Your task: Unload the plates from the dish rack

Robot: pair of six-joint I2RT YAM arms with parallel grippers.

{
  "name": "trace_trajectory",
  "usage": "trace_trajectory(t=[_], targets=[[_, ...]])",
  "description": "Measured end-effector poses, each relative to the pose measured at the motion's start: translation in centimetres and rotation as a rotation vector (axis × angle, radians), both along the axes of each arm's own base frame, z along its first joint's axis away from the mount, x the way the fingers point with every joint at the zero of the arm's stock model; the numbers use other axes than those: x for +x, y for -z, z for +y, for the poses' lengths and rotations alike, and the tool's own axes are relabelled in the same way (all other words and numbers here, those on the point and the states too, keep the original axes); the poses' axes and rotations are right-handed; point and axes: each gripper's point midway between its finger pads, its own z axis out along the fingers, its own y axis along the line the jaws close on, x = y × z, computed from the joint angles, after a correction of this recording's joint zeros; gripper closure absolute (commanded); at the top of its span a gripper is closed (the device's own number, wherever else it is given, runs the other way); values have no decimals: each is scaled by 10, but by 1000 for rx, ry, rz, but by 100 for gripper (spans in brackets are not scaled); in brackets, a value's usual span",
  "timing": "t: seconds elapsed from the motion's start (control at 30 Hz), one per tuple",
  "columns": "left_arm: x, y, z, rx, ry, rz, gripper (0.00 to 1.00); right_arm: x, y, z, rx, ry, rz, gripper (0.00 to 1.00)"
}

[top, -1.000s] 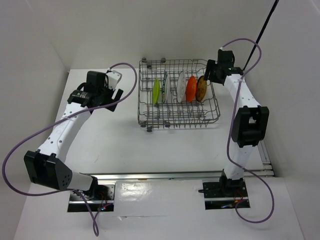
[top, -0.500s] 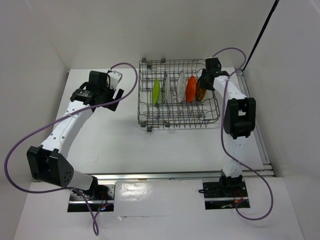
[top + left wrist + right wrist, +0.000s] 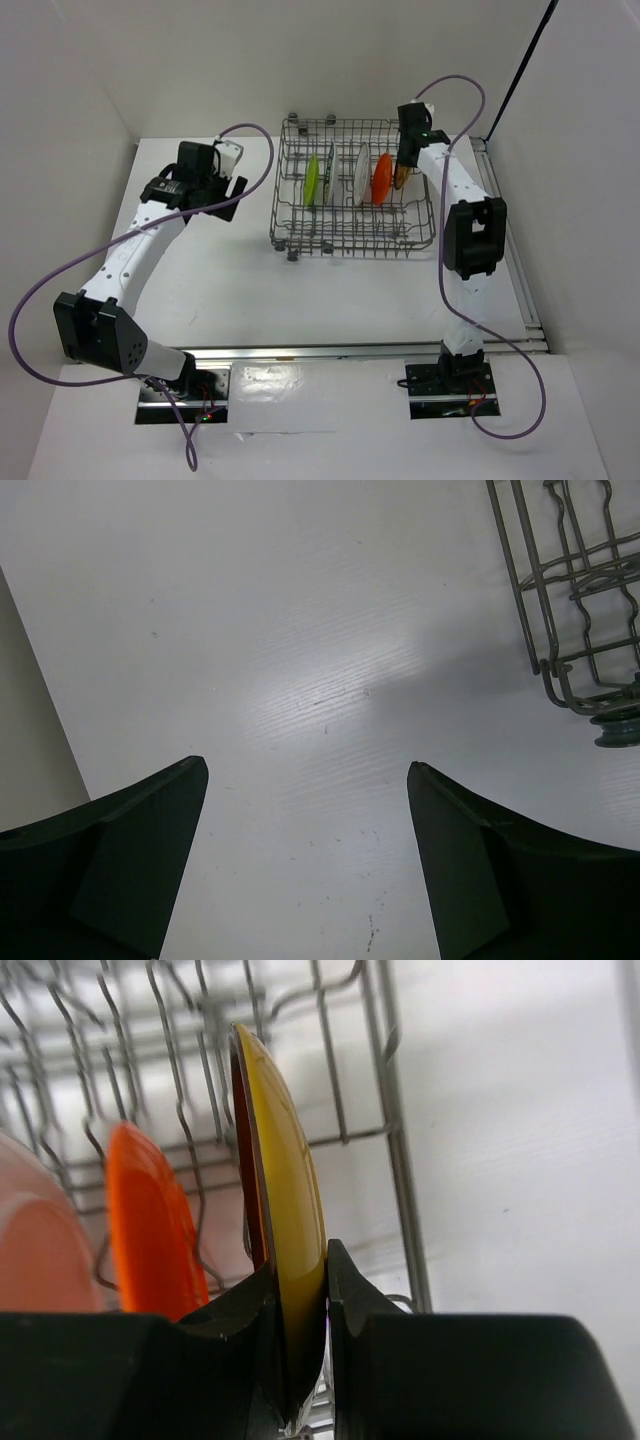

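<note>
While the left end effector (image 3: 305, 770) gapes, the right end effector (image 3: 300, 1262) clamps the upright amber plate (image 3: 287, 1160).

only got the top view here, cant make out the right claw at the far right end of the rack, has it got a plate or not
observer: yes. The right wrist view shows the right claw shut on the rim of the amber plate, one finger on each face.
operator: is the orange one touching it
observer: no. The orange plate stands apart from it, and wires of the dish rack show in the gap.
operator: and the left claw
observer: the left claw is open above the table, with nothing between its fingers.
</note>
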Motion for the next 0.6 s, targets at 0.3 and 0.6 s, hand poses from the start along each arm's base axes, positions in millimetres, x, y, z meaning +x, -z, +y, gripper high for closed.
trace_trajectory(t=[0.3,0.6], targets=[[1,-10,-10,-58,18,-10,2,10,-101,-12,-65,60,-206,100],[4,-41,-54,-248,164,-6,0,-54,-179,110,402,-411,-361,100]])
